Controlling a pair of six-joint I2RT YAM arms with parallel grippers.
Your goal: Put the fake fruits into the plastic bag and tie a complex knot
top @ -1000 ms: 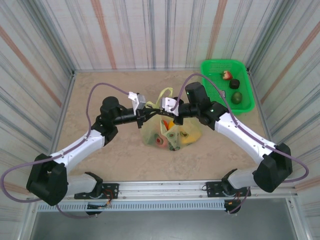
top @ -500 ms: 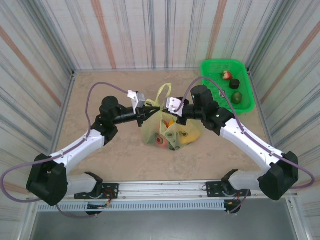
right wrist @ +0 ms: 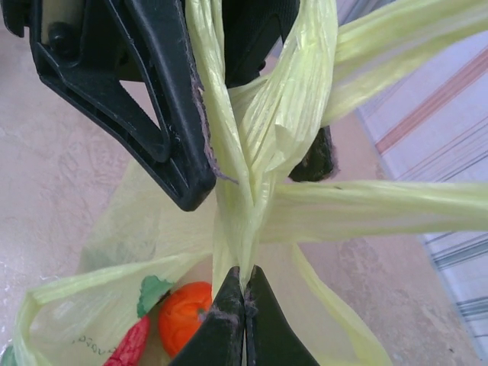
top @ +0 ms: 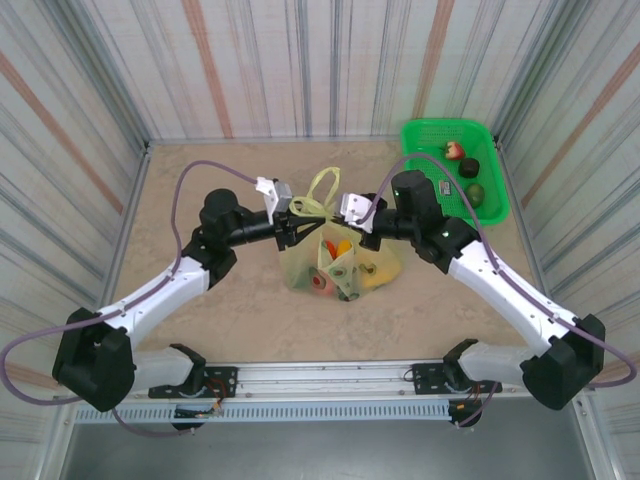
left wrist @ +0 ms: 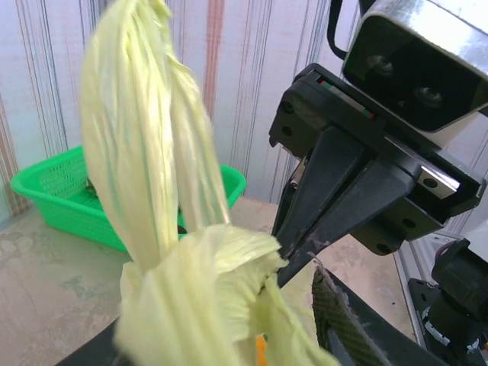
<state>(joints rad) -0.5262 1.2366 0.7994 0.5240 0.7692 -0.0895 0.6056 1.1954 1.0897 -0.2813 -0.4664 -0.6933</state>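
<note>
Top external view: thin translucent yellow-green plastic bag [top: 385,262] at mid-bench [top: 300,330], small glossy fake fruits [top: 322,283] inside, three more lying in the rigid green mesh basket [top: 445,123]. Right pincer [right wrist: 244,297] clenched on a bag strand just under the half-made knot [left wrist: 213,252]; left pincer [right wrist: 250,187] spread loose around the handles. Risks a slackening twist with only one side gripped. May tear the thin plastic, or tip the bag, under a hard pull.
</note>
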